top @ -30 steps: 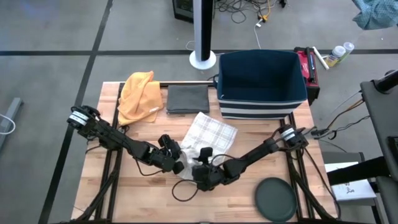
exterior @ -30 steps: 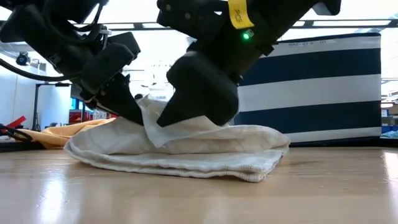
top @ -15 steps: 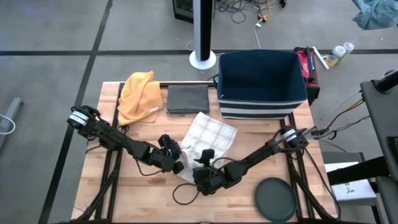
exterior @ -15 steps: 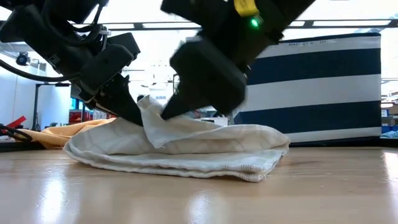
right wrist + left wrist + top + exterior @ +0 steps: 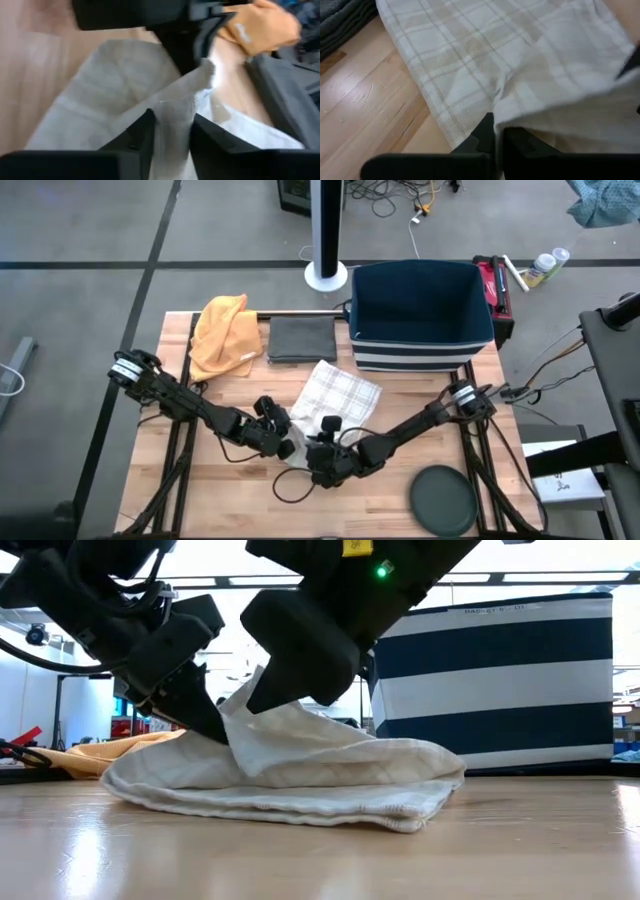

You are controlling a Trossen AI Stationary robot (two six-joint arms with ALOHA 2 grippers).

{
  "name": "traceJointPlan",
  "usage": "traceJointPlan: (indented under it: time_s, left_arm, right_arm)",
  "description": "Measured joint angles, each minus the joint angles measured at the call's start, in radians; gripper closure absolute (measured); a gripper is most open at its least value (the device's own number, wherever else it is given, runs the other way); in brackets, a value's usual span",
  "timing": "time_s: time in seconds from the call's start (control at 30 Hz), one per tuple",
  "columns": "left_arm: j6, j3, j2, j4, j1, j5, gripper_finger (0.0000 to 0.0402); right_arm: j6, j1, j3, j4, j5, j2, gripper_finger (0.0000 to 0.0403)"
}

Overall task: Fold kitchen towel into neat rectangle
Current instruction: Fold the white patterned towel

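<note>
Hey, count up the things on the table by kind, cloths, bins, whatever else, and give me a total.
Cloths: 3, the plaid kitchen towel, the orange cloth, the folded grey cloth
Bins: 1, the striped navy bin
Round dark discs: 1, the dark disc
Total: 5

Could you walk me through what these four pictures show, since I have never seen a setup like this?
Two dark robot arms work at a wooden table. One picture looks straight down, one looks level across the tabletop, and two come from cameras on the wrists. A white checked kitchen towel lies mid-table. The left gripper is shut on its near edge, and the right gripper is closing on the same fold between its fingers. Behind lie an orange cloth, a folded grey cloth, and a striped bin; a dark round lid lies at the front right.
</note>
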Motion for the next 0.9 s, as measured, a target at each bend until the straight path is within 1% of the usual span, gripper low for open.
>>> traceJointPlan:
  time_s: [0.07,0.2,0.27,0.37,0.47,0.63,0.8,0.9]
  left_arm:
    - [0.000,0.000,0.000,0.000,0.000,0.000,0.0398]
    - [0.000,0.000,0.000,0.000,0.000,0.002,0.0388]
    - [0.000,0.000,0.000,0.000,0.000,0.002,0.0384]
    - [0.010,0.000,0.000,-0.001,0.000,0.006,0.0383]
    - [0.025,0.000,0.000,-0.003,0.000,0.019,0.0389]
    - [0.026,0.000,0.000,-0.006,0.000,0.020,0.0399]
    - [0.026,0.000,0.000,-0.005,0.000,0.020,0.0389]
    - [0.026,0.000,0.000,-0.005,0.000,0.019,0.0384]
  right_arm:
    - [0.000,0.002,-0.001,-0.008,-0.021,0.000,0.0338]
    - [0.001,0.007,-0.001,-0.039,-0.029,0.000,0.0370]
    - [-0.002,0.010,-0.001,-0.047,-0.039,0.000,0.0379]
    - [-0.019,0.016,-0.001,-0.048,-0.062,0.000,0.0379]
    - [-0.021,0.017,-0.001,-0.050,-0.085,0.000,0.0359]
    - [-0.021,0.018,-0.008,-0.049,-0.084,0.000,0.0309]
    - [-0.024,0.018,-0.026,-0.050,-0.079,0.000,0.0268]
    - [-0.016,0.018,-0.029,-0.050,-0.064,0.000,0.0258]
